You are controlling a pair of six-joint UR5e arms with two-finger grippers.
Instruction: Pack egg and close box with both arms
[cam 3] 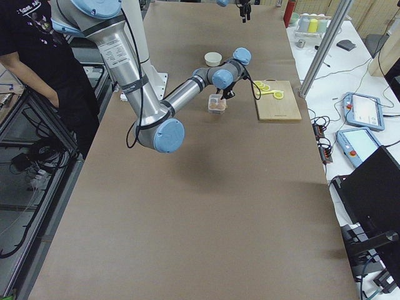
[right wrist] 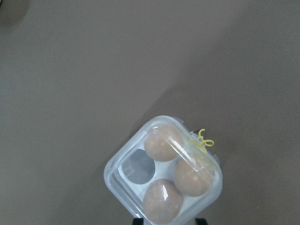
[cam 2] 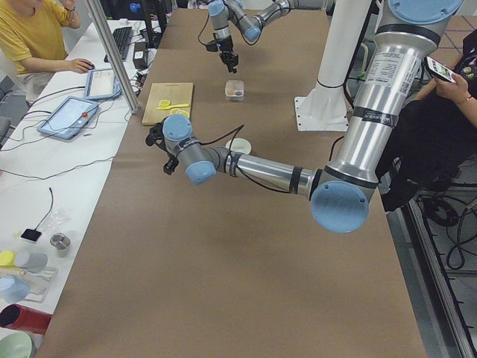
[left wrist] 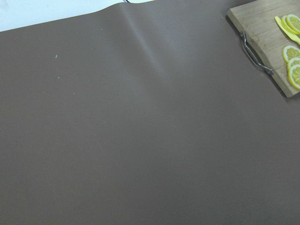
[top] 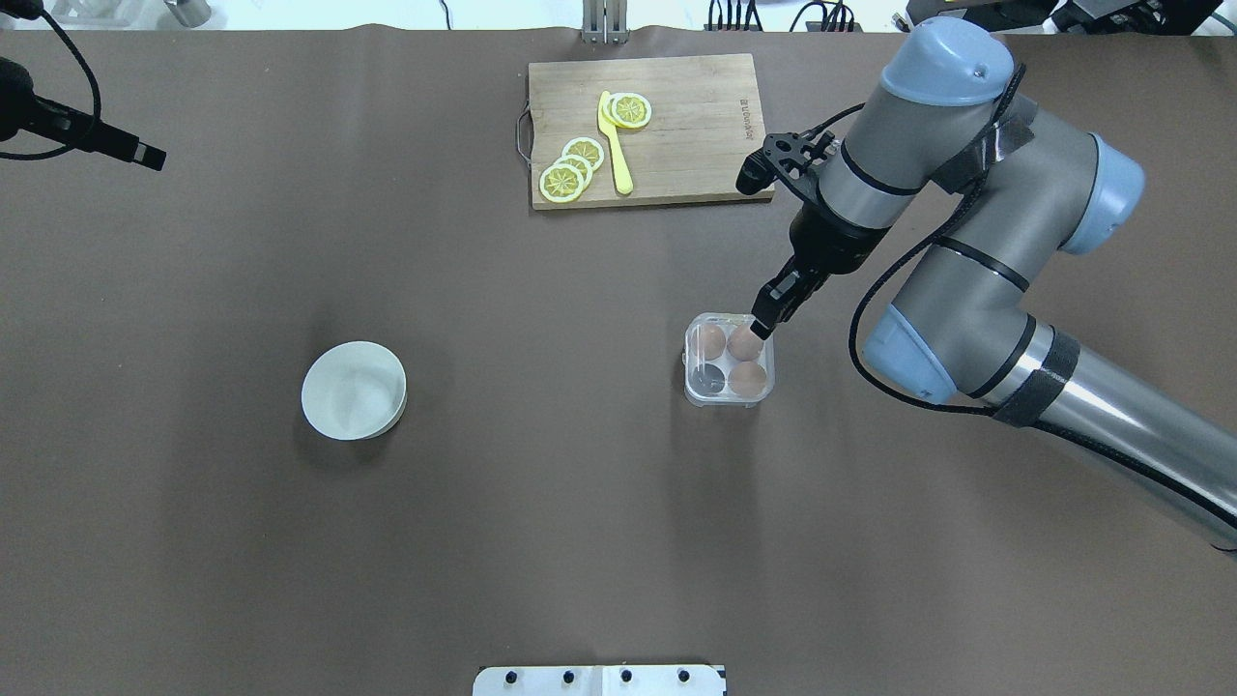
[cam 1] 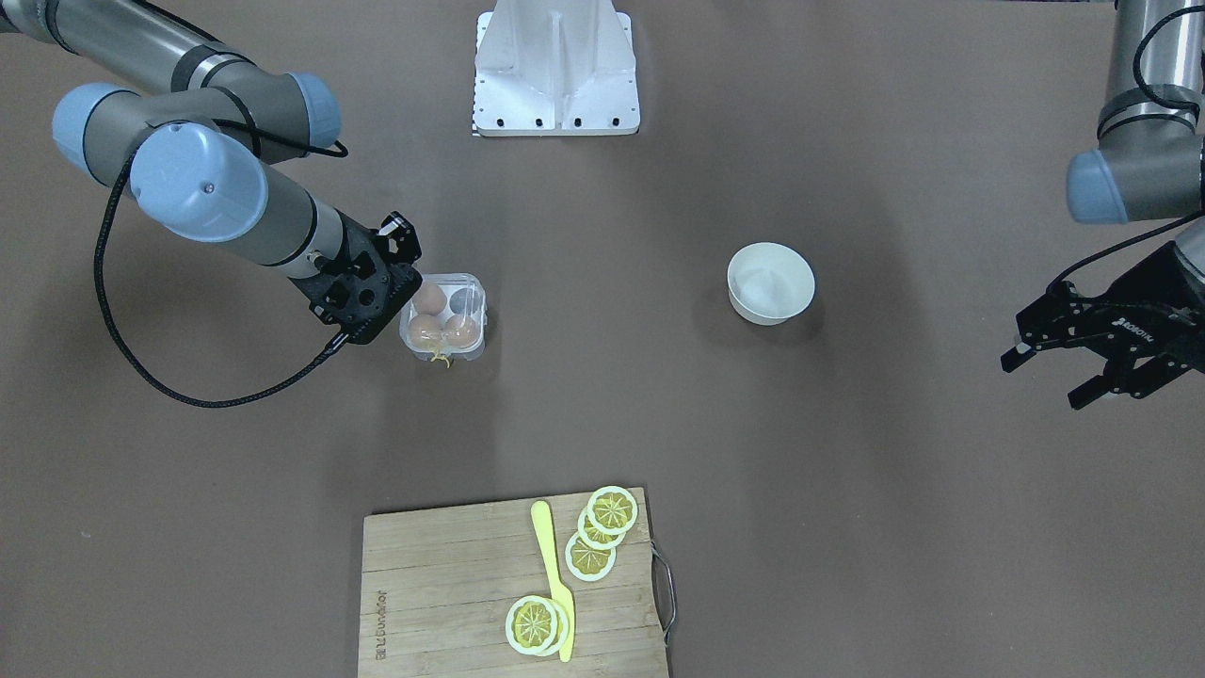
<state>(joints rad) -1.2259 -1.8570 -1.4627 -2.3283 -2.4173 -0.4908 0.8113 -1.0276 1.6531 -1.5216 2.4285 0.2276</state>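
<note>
The box (top: 729,372) is a small four-cell carton on the brown table. It holds three brown eggs and has one empty cell (right wrist: 138,165). Its clear lid seems to lie over the tray, with the yellow string (right wrist: 202,140) at one edge. The eggs (right wrist: 162,201) look alike. My right gripper (top: 762,327) hangs just over the box's edge. Its fingertips (right wrist: 137,221) show apart at the wrist view's bottom edge and hold nothing. My left gripper (cam 1: 1045,372) is open and empty, far off at the table's side.
An empty white bowl (top: 354,390) stands left of the box. A wooden cutting board (top: 667,135) with lemon slices (top: 575,169) and a yellow knife lies at the far edge. A white metal stand (cam 1: 555,75) is at the robot's base.
</note>
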